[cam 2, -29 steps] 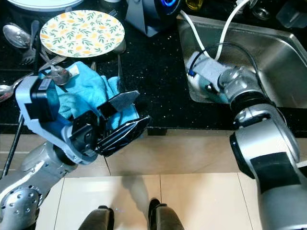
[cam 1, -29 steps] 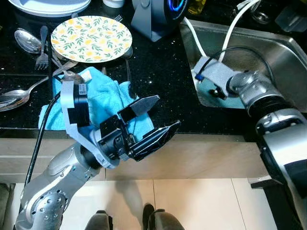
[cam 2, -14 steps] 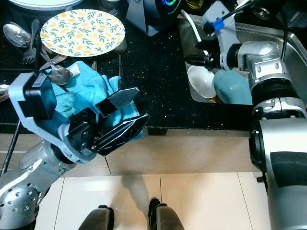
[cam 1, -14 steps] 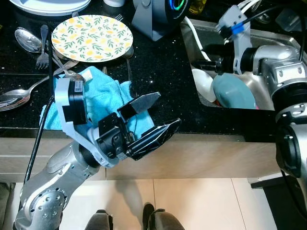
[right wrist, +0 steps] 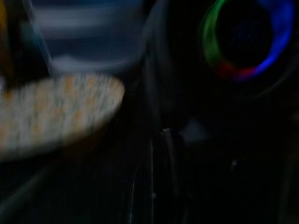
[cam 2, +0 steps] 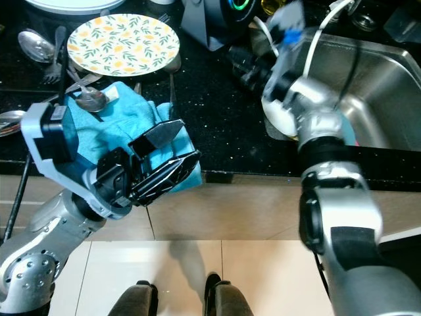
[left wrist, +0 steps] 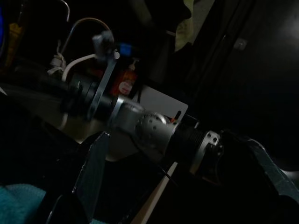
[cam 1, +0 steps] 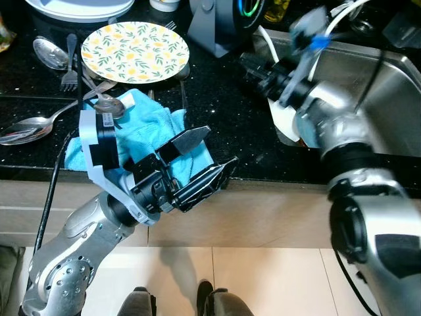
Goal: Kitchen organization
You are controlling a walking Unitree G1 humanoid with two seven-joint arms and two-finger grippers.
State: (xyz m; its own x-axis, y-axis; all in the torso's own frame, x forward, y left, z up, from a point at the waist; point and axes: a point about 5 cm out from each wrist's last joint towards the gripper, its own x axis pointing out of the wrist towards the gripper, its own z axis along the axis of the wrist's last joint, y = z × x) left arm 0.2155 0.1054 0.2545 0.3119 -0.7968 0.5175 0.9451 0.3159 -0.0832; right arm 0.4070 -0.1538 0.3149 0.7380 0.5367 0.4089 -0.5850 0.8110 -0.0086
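Floral plate (cam 1: 134,52) lies on the black counter (cam 1: 217,99) beyond a blue cloth (cam 1: 148,135); the left gripper (cam 1: 200,158) hovers spread at the counter's edge. Right eye: right gripper (cam 2: 247,66), blurred, fingers unclear, reaches beside the sink (cam 2: 381,85). Left wrist: dark. Right wrist: blurred plate.

Dim wrist views (right one blurred)

Left claw (cam 2: 172,148): fingers spread, hovering at the desk (cam 2: 210,105) edge.
Blue cloth (cam 2: 112,122): just behind the left claw.
Floral plate (cam 2: 123,35): beyond the cloth.
Right claw (cam 2: 240,64): blurred, beside the sink (cam 2: 381,79).
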